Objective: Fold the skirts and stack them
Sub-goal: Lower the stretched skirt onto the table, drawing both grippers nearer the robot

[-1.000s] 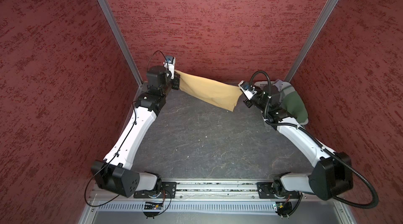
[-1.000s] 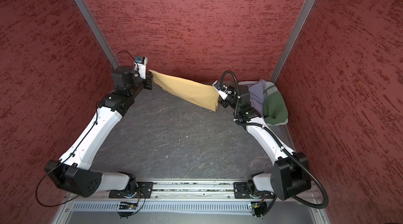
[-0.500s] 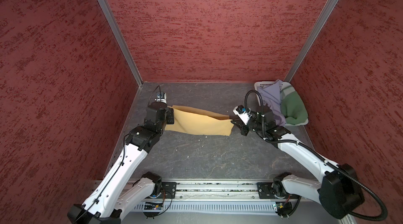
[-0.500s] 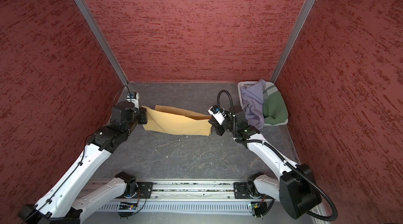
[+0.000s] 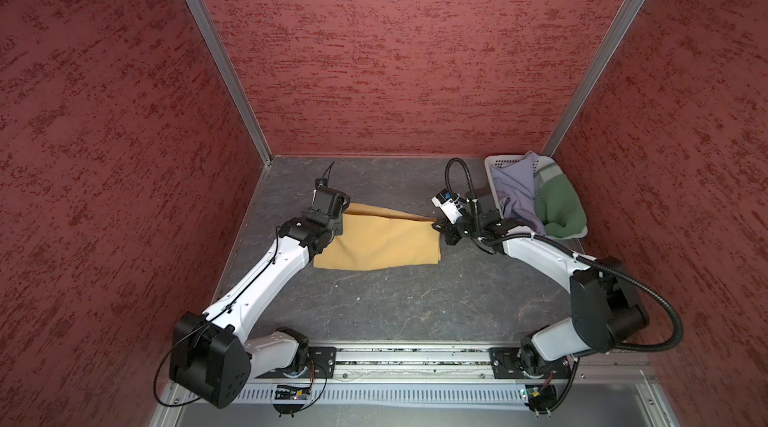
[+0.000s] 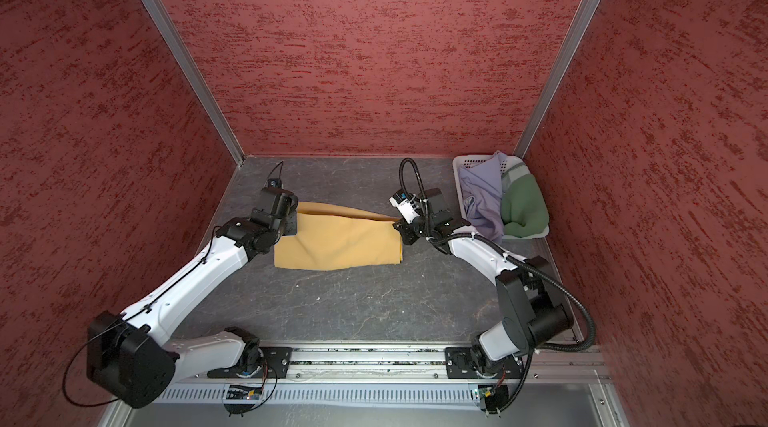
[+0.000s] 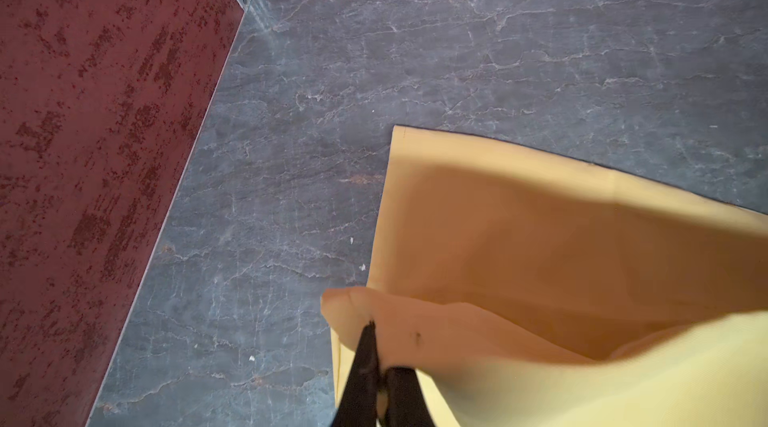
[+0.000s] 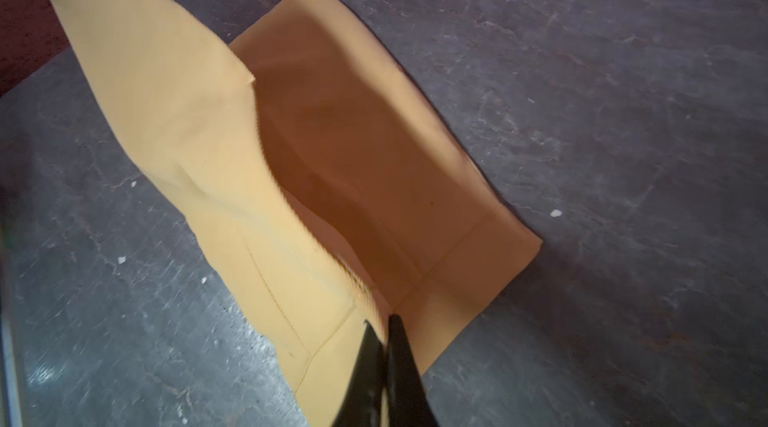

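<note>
The mustard yellow skirt (image 5: 382, 240) (image 6: 340, 240) hangs stretched between both arms, its lower half lying on the grey table. My left gripper (image 5: 341, 221) (image 7: 376, 348) is shut on its left upper corner. My right gripper (image 5: 439, 227) (image 8: 384, 327) is shut on its right upper corner. The held upper layer arches above the lower one in both wrist views. The lavender-grey skirt (image 5: 517, 192) (image 6: 482, 196) and the dark green skirt (image 5: 559, 207) (image 6: 523, 209) lie bunched in the white basket (image 5: 496, 163) (image 6: 465, 163).
The basket stands in the back right corner against the red wall (image 5: 665, 155). A metal rail (image 5: 395, 362) runs along the table's front edge. Bare grey table (image 5: 395, 304) lies in front of the yellow skirt.
Both grippers have come down and toward the front with the yellow skirt. Its lower part now rests on the table and the cloth is doubling over itself.
</note>
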Controlling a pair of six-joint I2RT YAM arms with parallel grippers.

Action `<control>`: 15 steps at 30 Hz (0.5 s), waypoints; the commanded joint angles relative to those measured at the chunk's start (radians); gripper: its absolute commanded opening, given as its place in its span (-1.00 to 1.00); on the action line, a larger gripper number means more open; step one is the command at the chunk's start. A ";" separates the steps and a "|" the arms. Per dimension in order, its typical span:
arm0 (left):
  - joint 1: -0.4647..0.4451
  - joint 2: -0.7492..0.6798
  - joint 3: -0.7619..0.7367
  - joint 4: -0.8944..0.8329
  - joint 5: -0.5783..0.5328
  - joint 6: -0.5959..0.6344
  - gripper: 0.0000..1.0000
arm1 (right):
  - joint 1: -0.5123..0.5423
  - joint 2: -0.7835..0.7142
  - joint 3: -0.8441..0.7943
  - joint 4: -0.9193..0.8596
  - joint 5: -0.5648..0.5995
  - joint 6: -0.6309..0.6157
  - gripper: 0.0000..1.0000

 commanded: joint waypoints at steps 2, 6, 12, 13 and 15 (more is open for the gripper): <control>0.008 0.086 0.066 0.101 -0.024 0.026 -1.00 | 0.001 0.068 0.108 -0.049 0.091 -0.004 -1.00; 0.022 0.190 0.113 0.134 -0.021 0.042 -1.00 | -0.001 0.150 0.177 -0.067 0.118 -0.002 -1.00; 0.042 0.308 0.163 0.145 -0.031 0.013 -1.00 | -0.002 0.250 0.253 -0.053 0.161 0.013 -1.00; 0.046 0.325 0.166 0.147 -0.034 0.006 -1.00 | -0.004 0.265 0.263 -0.052 0.166 0.018 -1.00; 0.057 0.360 0.177 0.145 -0.044 -0.012 -1.00 | -0.008 0.297 0.286 -0.044 0.178 0.026 -1.00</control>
